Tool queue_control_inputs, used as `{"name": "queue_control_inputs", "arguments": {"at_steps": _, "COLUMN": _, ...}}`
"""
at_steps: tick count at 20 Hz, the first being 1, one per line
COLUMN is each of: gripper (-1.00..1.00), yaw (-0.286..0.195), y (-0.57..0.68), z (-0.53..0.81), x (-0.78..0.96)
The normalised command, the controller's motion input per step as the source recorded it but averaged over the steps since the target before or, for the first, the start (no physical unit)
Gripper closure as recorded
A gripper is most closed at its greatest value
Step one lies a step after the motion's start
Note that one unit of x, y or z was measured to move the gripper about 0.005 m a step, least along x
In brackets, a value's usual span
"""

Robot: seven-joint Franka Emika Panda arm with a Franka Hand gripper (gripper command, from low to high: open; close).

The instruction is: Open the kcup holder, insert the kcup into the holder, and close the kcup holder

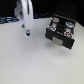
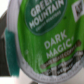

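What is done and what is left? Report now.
Done: the kcup holder looks open, its drawer slid out showing pods. In hand: the kcup fills the wrist view right at the tool; grip unclear. Left: carry it to a slot, insert it, close the holder.

Setting: robot test bench, likely a lab. One white robot arm (image 1: 25, 17) mounted over a plain white table (image 1: 30, 62). Staged item: black kcup holder (image 1: 62, 27), tray of pods drawn out.
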Motion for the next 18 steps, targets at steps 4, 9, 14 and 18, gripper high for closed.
{"name": "queue_control_inputs", "arguments": {"at_steps": 4, "gripper": 1.0, "yaw": 0.014, "y": 0.65, "z": 0.58, "x": 0.12}}
{"name": "queue_control_inputs", "arguments": {"at_steps": 9, "gripper": 1.0, "yaw": 0.011, "y": 0.6, "z": 0.38, "x": 0.14}}
{"name": "queue_control_inputs", "arguments": {"at_steps": 14, "gripper": 1.0, "yaw": 0.006, "y": 0.66, "z": 0.36, "x": 0.21}}
{"name": "queue_control_inputs", "arguments": {"at_steps": 18, "gripper": 1.0, "yaw": 0.002, "y": 0.66, "z": 0.31, "x": 0.3}}
